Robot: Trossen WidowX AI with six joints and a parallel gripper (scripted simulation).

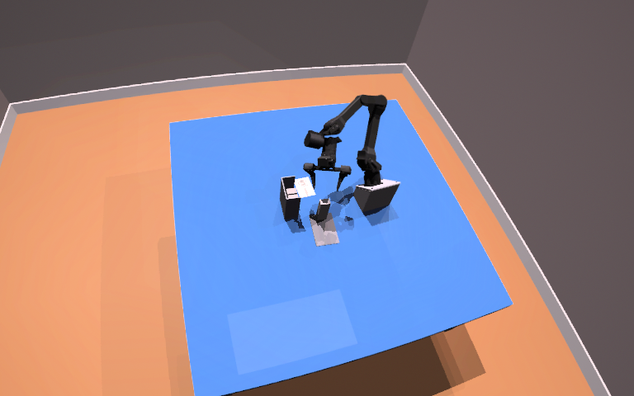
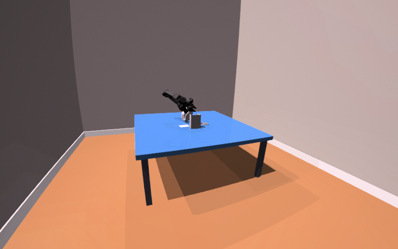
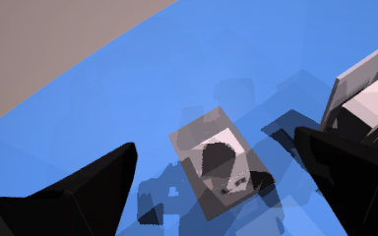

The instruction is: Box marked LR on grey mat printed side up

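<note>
Fingers of our gripper (image 1: 325, 189) (image 2: 195, 109) (image 3: 217, 140) stand wide apart with nothing between them. In the top view we have them pointing down, above and beyond the grey mat (image 1: 327, 238) (image 2: 204, 123) (image 3: 187, 135), between the bin (image 1: 290, 207) (image 2: 195, 121) (image 3: 335, 93) on the left and our arm's base (image 1: 376, 198) (image 2: 184, 116) on the right.

One box (image 1: 323, 210) (image 3: 236, 140) is out of the bin and stands on end at the far end of the mat, its small end up, rather than lying flat. We cannot read a reach code on it, so we cannot tell from these views whether it is the LR one; the wrist view gives us only small dark marks near its lower edge, and shadow falls across it and the mat.

Inside the bin we see pale box ends (image 1: 291, 190) (image 3: 364, 100), below the rim. Just right of the bin in the top view is a white sheet (image 1: 305, 186) (image 2: 184, 125) with faint print too small for us to read. Our black arm (image 1: 372, 128) (image 2: 179, 99) arches up over the far part of the blue table (image 1: 257, 261) (image 2: 175, 140) (image 3: 123, 88), and the gripper is apart from the standing box.
</note>
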